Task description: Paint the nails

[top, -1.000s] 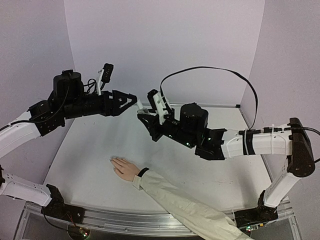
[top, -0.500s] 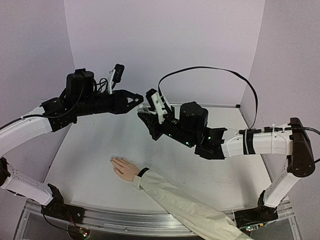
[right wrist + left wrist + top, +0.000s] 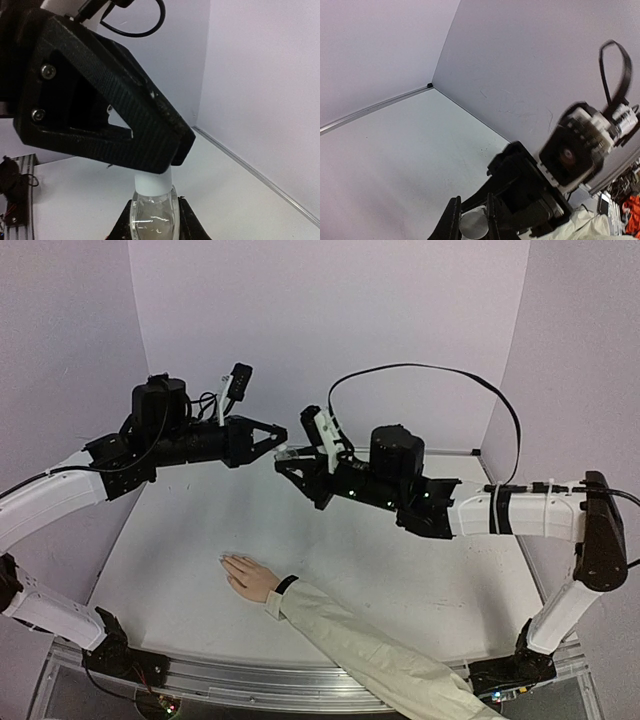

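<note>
A light-skinned hand (image 3: 250, 577) lies flat on the table, its tiny pale nails (image 3: 225, 560) pointing left, too small to make out singly. High above the table the two arms meet. My right gripper (image 3: 294, 462) (image 3: 153, 222) is shut on a small clear glass bottle (image 3: 152, 216) (image 3: 289, 454). My left gripper (image 3: 281, 448) (image 3: 472, 220) is shut on the bottle's white cap (image 3: 154, 182) (image 3: 473, 225), its black finger (image 3: 125, 110) filling the upper left of the right wrist view.
A cream sleeve (image 3: 370, 650) with a black wristband (image 3: 286, 584) runs from the hand to the near right edge. Lilac walls (image 3: 330, 330) close the back and both sides. A black cable (image 3: 420, 370) loops above the right arm.
The left arm has swung right to the bottle and its jaws have closed on the cap. The right arm has shifted slightly up and right. The hand has not moved.
</note>
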Robot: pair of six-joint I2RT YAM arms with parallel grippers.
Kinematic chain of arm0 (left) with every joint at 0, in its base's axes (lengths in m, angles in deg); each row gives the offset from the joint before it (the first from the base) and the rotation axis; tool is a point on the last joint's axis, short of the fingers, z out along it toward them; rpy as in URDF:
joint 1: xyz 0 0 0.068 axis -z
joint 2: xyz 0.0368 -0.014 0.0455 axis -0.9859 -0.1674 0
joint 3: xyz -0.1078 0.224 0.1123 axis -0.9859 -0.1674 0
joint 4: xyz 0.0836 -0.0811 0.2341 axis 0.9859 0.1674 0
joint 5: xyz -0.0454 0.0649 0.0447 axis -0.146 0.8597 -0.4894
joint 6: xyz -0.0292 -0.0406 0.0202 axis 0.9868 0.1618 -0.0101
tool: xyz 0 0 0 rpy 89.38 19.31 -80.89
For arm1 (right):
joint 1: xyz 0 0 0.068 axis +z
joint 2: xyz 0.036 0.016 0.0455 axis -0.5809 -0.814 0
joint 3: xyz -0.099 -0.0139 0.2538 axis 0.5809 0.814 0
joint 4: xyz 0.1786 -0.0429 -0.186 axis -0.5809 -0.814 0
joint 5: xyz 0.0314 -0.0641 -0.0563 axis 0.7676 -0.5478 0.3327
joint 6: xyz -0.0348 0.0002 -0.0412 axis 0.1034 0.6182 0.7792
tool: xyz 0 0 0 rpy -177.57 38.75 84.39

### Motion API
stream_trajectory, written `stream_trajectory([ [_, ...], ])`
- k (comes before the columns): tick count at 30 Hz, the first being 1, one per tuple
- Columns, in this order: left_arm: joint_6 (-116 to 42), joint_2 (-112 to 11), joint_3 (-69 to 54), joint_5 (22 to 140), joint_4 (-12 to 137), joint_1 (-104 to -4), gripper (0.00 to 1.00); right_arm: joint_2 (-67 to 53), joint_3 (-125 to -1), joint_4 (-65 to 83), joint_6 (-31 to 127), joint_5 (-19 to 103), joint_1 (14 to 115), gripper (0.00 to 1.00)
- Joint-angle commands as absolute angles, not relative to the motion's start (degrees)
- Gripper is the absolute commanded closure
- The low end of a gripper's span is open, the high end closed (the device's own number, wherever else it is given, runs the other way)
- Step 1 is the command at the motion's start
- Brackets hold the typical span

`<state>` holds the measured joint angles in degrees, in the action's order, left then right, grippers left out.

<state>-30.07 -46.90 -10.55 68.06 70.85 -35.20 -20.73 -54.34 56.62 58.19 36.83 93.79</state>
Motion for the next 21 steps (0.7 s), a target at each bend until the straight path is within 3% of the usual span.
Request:
stream_trajectory([
  [1,-37.02,-48.06,-9.72,45.01,69.50,-33.67,1.00,-18.28,-60.85,63.45,47.52,73.29,83.11,1.00],
  [4,-36.63,-51.50,-6.39,33.68,69.45,-34.77,1.00,-21.54,-67.38,67.21,40.84,99.82,80.39,1.00],
  [7,-36.21,-55.12,-2.54,25.42,69.46,-35.26,1.00,-24.97,-74.09,68.24,34.94,114.14,80.34,1.00],
  [16,-36.95,-58.75,1.23,26.63,69.46,-39.08,1.00,-21.92,-69.59,68.01,35.02,104.00,76.43,1.00],
  [17,-36.41,-58.76,1.30,28.80,69.50,-39.80,0.98,-21.58,-68.63,67.88,35.18,102.29,75.96,1.00],
  [19,-34.17,-58.79,1.72,33.31,69.54,-41.72,0.83,-20.72,-67.04,65.20,37.58,96.53,75.04,1.00],
  [20,-32.53,-58.69,1.71,35.43,69.59,-42.83,0.74,-20.24,-66.55,61.09,40.26,91.79,74.67,1.00],
  [21,-31.28,-58.35,1.61,36.88,69.59,-44.01,0.58,-19.72,-66.39,56.88,43.31,86.69,74.63,1.00],
])
